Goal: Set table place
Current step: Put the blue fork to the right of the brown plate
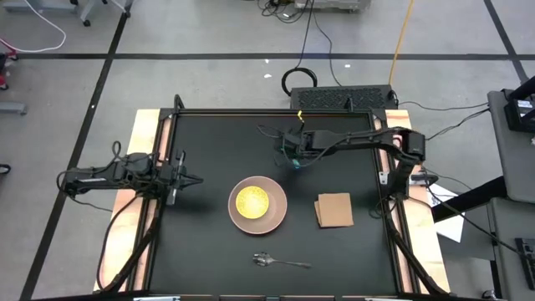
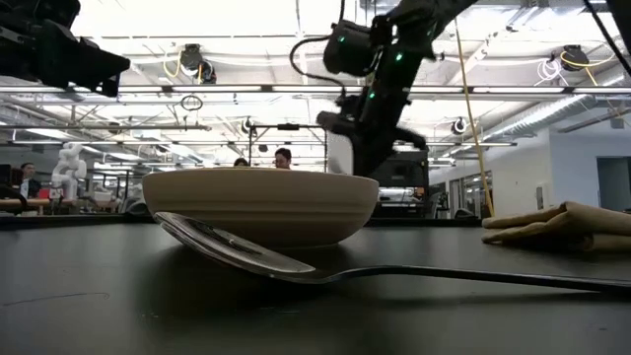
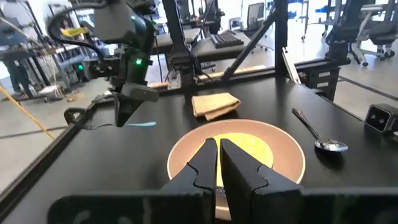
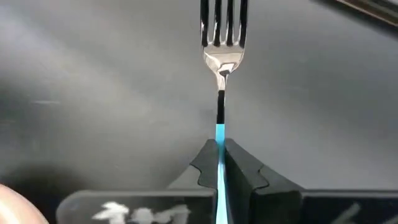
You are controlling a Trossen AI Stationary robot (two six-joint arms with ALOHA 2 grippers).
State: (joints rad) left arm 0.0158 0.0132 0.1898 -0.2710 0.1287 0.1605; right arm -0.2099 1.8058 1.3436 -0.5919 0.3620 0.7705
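My overhead camera looks straight down on the whole surface. The low camera sits at surface level, facing the room. Each wrist camera looks closely past its pincer. Overhead and low views share the plate.

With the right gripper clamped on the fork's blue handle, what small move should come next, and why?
Probably lift the fork slightly and begin carrying it toward the pink plate. The right gripper is shut on its blue handle, far from the setting, while the napkin and spoon already lie near the plate. The left gripper waits at the table's left edge.
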